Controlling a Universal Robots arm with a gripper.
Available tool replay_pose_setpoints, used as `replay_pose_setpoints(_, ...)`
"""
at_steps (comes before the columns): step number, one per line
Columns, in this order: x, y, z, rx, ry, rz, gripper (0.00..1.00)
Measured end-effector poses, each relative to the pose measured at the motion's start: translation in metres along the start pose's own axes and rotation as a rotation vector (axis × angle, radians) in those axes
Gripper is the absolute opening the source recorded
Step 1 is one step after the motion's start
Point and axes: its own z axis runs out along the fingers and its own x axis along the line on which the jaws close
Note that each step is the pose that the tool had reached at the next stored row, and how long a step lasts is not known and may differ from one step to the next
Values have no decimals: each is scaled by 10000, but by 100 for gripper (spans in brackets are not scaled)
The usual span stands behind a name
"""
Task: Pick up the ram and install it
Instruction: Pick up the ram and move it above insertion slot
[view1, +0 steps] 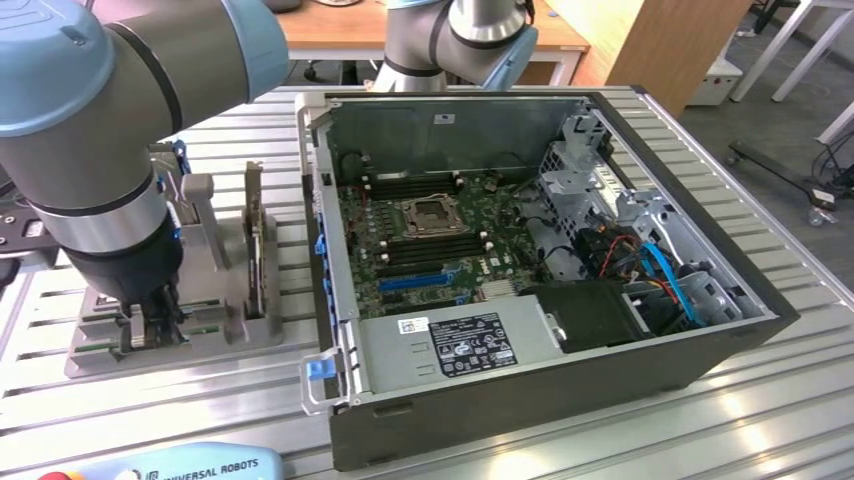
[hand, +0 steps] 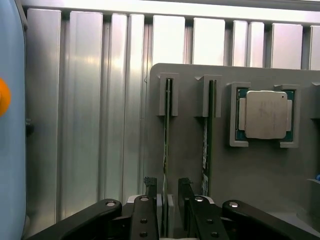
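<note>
Ram (hand: 166, 140) stands on its thin edge in a slot of the grey holder (hand: 250, 175). The gripper (hand: 167, 184) is part open. It has 1 finger on each side of the ram's near end, with a little gap on both sides, so it holds nothing. A 2nd green stick (hand: 207, 130) stands in the next slot, just beside, and 1 finger sits between the 2 sticks. A square silver chip (hand: 265, 114) lies flat in its own pocket farther along. On the ram's other side the holder's edge is near, then comes bare worktop (hand: 90, 125) with long metal ribs. The open computer case (view1: 534, 390) lies to the exterior view's right of the holder, with its green board (view1: 441, 240) showing. A wooden desk (view1: 340, 35) stands behind.
</note>
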Motion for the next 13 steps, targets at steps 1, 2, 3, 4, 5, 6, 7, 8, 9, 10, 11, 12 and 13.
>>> replay_pose_setpoints(1, 0, 0, 5, 0, 0, 0, 31)
replay_pose_setpoints(2, 0, 0, 9, 0, 0, 0, 31)
replay_pose_setpoints(3, 0, 0, 13, -1, 0, 0, 31)
replay_pose_setpoints(4, 1, 0, 16, -2, 1, 0, 31)
replay_pose_setpoints(5, 1, -1, 22, 0, 0, 0, 31)
replay_pose_setpoints(6, 1, -1, 25, 0, 0, 0, 31)
replay_pose_setpoints(7, 1, -1, 27, -1, 1, 0, 31)
replay_pose_setpoints(8, 1, -1, 29, -1, 1, 0, 31)
replay_pose_setpoints(9, 1, -1, 30, 0, 0, 0, 31)
replay_pose_setpoints(10, 1, -1, 30, 0, 0, 0, 31)
replay_pose_setpoints(11, 1, -1, 30, 1, -1, 0, 31)
replay_pose_setpoints(12, 3, -1, 31, 1, -1, 0, 31)
replay_pose_setpoints(13, 6, -2, 31, 2, -1, -1, 31)
